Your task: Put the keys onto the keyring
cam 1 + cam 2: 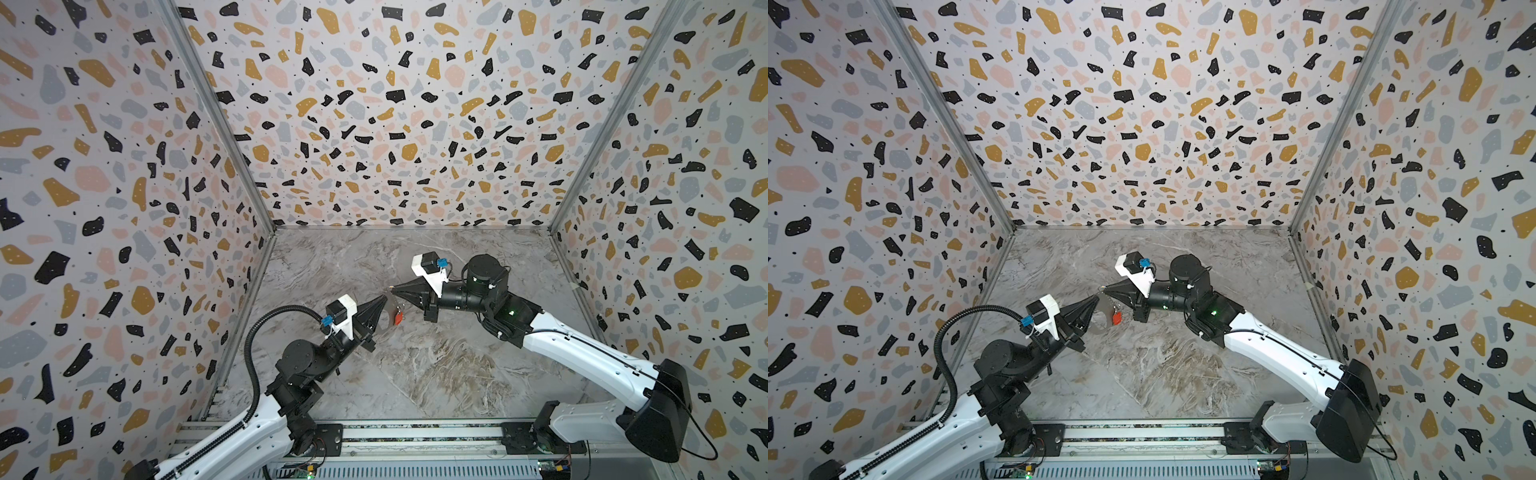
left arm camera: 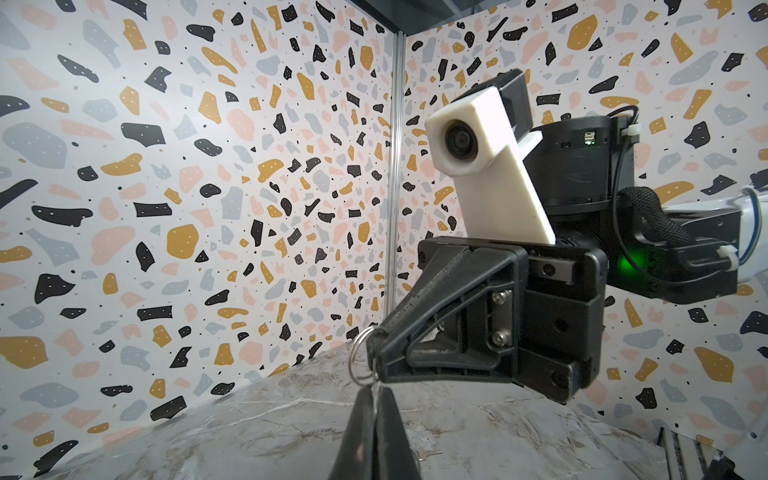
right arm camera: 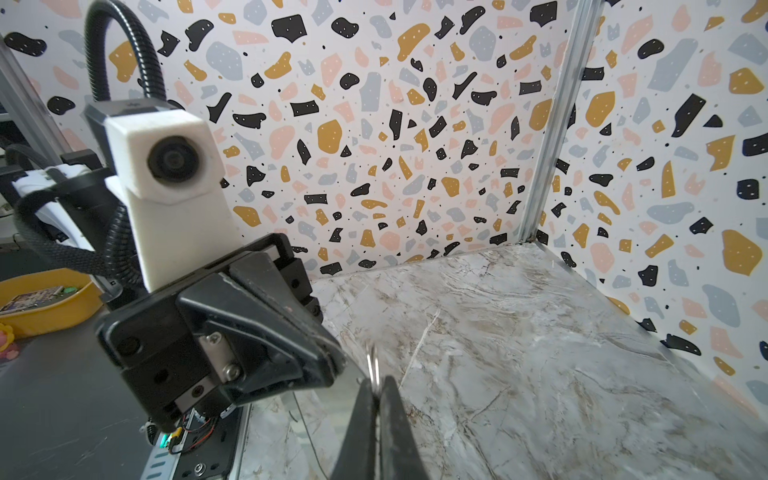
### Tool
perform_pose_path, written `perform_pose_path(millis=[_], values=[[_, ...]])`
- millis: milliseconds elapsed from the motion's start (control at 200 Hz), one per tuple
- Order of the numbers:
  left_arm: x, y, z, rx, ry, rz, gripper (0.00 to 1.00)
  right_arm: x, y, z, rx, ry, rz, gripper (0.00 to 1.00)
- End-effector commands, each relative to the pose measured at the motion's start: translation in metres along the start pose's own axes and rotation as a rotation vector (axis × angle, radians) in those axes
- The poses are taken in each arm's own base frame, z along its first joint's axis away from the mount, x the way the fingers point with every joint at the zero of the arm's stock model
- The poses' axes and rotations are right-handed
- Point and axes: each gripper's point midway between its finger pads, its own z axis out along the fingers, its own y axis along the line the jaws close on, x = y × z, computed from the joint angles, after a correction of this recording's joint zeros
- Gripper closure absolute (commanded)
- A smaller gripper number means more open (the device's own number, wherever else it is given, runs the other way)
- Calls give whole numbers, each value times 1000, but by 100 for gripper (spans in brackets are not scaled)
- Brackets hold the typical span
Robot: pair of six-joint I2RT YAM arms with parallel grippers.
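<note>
Both arms meet nose to nose above the marble tabletop (image 1: 415, 374), so the work happens in the air, where nothing presses on the parts. The left gripper (image 1: 383, 298) has its jaws pressed together on a thin silvery edge, apparently the rim of the keyring (image 3: 349, 388), holding it steady for the handover. The right gripper (image 1: 394, 290) has its jaws clamped on a small split ring (image 2: 360, 358), the keyring itself, pinched edge-on to take it over from the left gripper. A red-tagged key (image 1: 1117, 318) hangs just below the fingertips, seemingly from the keyring, though the attachment is too small to confirm.
</note>
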Motion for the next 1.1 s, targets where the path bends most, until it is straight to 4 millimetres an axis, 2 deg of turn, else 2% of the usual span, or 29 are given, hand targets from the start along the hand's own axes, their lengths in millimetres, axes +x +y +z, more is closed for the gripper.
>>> perform_pose_path(millis=[0, 220, 451, 556, 686, 936, 1096], values=[[-28, -6, 0, 28, -91, 7, 100, -36, 8, -11, -11, -101, -8, 100], [-29, -5, 1, 27, -91, 3, 100, -39, 6, -13, -4, -186, 118, 100], [-31, -3, 0, 11, -96, 0, 100, -38, 5, -19, 24, -234, 146, 100], [-32, -2, 0, 7, -97, -8, 83, -36, 5, -19, 24, -233, 135, 100], [-37, -4, -1, 17, -103, -15, 70, -36, 5, -20, 13, -235, 118, 100], [-59, -8, -13, 33, -166, -16, 66, -33, 5, -23, -46, -222, 41, 100], [-70, -4, -24, -2, -198, -10, 65, -31, 4, -29, -117, -211, -22, 100]])
